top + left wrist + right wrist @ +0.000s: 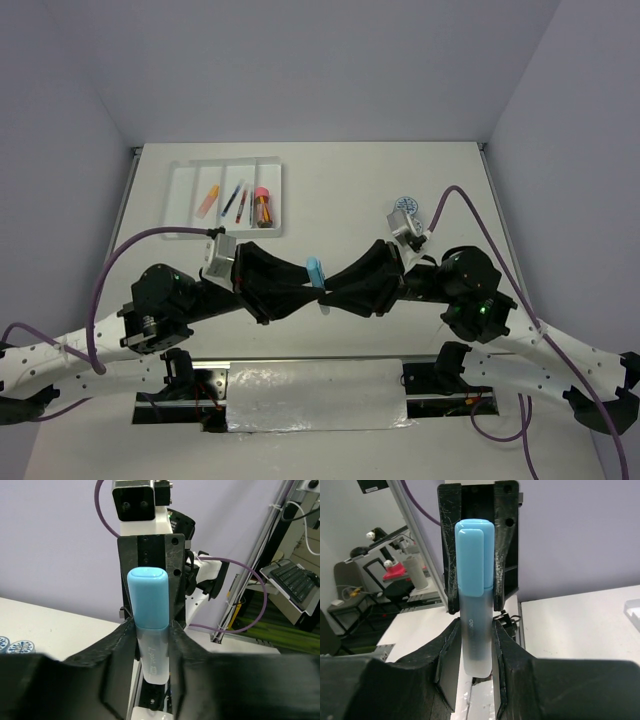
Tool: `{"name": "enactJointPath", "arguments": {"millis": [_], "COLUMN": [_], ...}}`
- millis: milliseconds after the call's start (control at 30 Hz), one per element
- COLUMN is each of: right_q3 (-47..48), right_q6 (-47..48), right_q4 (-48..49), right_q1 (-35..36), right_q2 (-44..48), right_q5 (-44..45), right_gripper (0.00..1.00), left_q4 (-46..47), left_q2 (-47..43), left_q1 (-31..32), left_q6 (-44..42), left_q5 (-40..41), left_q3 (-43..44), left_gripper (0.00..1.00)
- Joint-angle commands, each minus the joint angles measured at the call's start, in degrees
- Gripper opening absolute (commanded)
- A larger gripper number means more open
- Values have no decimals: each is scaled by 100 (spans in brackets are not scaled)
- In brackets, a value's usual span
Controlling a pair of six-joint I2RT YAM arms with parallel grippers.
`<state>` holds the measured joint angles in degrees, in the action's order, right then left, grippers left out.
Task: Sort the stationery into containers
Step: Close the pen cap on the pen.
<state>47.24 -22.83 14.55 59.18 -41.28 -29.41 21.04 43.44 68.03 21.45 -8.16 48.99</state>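
Both jaws on one blue-capped highlighter (315, 270)
Left jaws and right jaws clamp it from opposite sides above the tabletop (400, 180).

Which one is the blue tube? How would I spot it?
Look near the front middle of the white table. There the left claw and right claw meet, pinching the tube between them. It alone is a light-blue-capped stick held off the table; the round tubs lie flat, and the pens rest in the tray.
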Motion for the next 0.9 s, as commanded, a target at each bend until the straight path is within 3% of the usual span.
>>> {"name": "enactJointPath", "arguments": {"millis": [0, 33, 67, 167, 233, 267, 300, 400, 500, 733, 833, 867], "right_q3": [110, 110, 127, 197, 224, 206, 180, 136, 215, 426, 426, 409], "right_q6": [68, 59, 51, 33, 59, 59, 59, 112, 296, 639, 710, 718], "right_q4": [356, 339, 330, 286, 216, 215, 207, 110, -188, -627, -681, -681], "right_q1": [94, 85, 94, 94, 94, 85, 94, 111, 286, 507, 533, 542], "right_q2": [-3, -3, -12, -56, -91, -82, -82, -91, -213, -346, -337, -320], "right_q5": [-100, -48, -21, 32, -12, -4, -12, -4, 224, 787, 928, 1024], "right_gripper": [0, 0, 0, 0, 3, 7, 25, 51, 58, 55, 48, 41], "left_q4": [313, 331, 340, 427, 375, 357, 331, 278, 129, 41, 32, 23], "left_q2": [-29, -29, -20, 15, 94, 147, 156, 156, 200, 200, 130, 121], "left_q1": [9, 9, 9, 9, 9, 9, 9, 9, 9, 9, 9, 9], "left_q6": [-53, -53, -53, -62, -53, -53, -53, -62, -89, -80, -62, -62], "left_q5": [-123, -159, -194, -405, -467, -441, -406, -221, -72, 78, 183, 218], "left_q3": [119, 111, 102, 75, 102, 119, 145, 198, 312, 357, 330, 348], "left_gripper": [35, 29, 16, 1, 0, 0, 0, 0, 0, 0, 0, 0]}}
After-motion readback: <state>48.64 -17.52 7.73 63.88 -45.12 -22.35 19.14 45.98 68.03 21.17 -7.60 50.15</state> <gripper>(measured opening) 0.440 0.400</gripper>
